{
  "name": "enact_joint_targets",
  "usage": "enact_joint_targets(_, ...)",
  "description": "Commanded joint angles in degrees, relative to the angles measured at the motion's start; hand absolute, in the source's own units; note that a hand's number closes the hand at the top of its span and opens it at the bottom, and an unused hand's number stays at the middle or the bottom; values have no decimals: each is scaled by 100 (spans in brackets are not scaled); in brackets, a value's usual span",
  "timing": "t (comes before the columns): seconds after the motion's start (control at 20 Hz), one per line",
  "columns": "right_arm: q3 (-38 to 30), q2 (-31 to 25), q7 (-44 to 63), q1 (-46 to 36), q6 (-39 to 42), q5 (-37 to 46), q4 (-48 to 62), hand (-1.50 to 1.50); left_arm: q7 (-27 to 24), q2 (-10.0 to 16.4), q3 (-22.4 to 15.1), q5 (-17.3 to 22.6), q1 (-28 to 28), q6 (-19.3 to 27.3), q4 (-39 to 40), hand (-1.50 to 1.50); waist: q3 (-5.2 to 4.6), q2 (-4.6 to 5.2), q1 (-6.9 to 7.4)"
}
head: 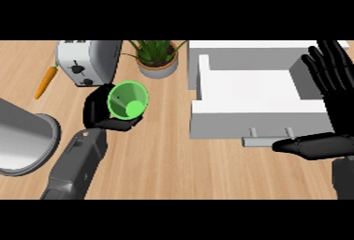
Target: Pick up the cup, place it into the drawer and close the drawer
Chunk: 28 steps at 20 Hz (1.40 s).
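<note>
On the wooden counter (173, 164), in the head view, I saw the left hand (95, 110) curled round the glossy green cup (124, 96), held left of the open white drawer (249, 124). A toaster (86, 61), potted plant (158, 58) and carrot (45, 82) stood behind it, with a grey metal pot (24, 138) at the left. The round cup's mouth faced up toward me, its axis near upright. The right hand (340, 115) rested open, fingers up, beside the drawer's handle (269, 139).

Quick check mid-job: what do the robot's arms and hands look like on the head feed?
The left forearm is grey, with a smooth, boxy shell. The right forearm is darker grey and only partly in view. The left hand and right hand are black, with slender fingers and a thumb. No cables or sleeves show.
</note>
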Motion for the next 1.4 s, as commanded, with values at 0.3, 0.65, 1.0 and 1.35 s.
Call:
enact_joint_targets(0.3,-213,-118,-234,121,142,-86,134,-150,2000,-462,-627,91,-1053,270,-1661,150,7,-24,53)
enact_joint_targets(0.65,-44,21,-249,-82,-10,110,285,-150,3308,-567,-1679,620,-2201,1539,-1943,150,4,-4,-61)
enact_joint_targets(1.0,59,131,-287,-22,-72,182,172,-150,4219,-570,-2014,840,-3490,2436,-856,150,6,46,-248)
enact_joint_targets(1.35,37,75,-278,-358,20,67,420,-150,4444,-570,-2609,1114,-4149,3023,391,150,13,129,-478)
